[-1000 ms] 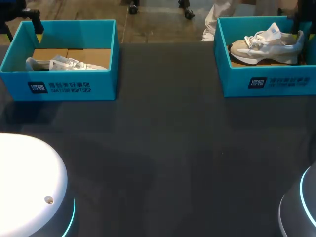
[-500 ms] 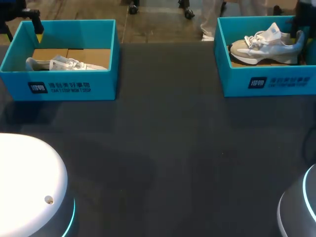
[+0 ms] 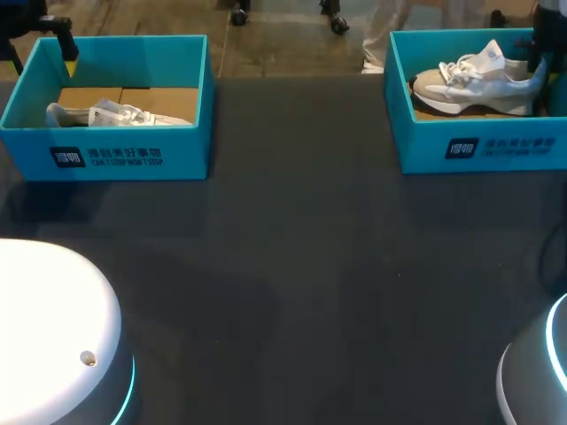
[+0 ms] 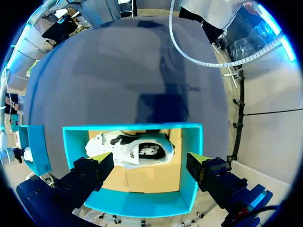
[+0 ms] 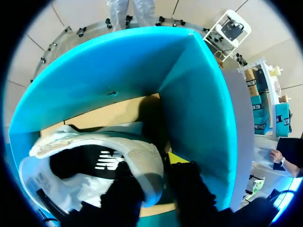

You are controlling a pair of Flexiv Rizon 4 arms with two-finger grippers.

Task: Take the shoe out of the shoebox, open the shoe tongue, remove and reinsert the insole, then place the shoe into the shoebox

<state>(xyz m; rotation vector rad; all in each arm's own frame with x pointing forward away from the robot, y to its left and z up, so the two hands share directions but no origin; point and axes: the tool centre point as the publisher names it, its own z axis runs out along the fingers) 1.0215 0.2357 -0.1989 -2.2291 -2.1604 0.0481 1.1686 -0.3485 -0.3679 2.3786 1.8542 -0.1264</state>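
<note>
Because the right end effector (image 5: 152, 176) has the shoe (image 3: 469, 80) only by the heel, the lift out of the right-hand shoebox (image 3: 483, 146) wants care. One finger sits inside the collar and the other behind it, the two drawn close on that thin wall. The shoe is inside that box at the far right of the surface (image 3: 301, 266), heel tipped up by the end wall, toe low and pointing toward the middle. I judge the best way is to raise it straight up until the toe clears the rim, then carry it inward over open surface. Dragging sideways too early could catch the toe on the wall and pull the box along. A heel pinch lets the toe swing, so a slow lift helps.

The left end effector (image 4: 149, 161) hangs wide open above the left-hand shoebox (image 3: 115, 155), holding nothing. A second shoe (image 4: 128, 149) stands upright in there, ahead of the fingers.

The right arm is cut off at the edge of the head view, but the grip shows there as well as in the right wrist view. There the dark fingers hide much of the heel — only one yellow tip peeks out. The insole can be seen, but not how tightly the tongue is laced.
</note>
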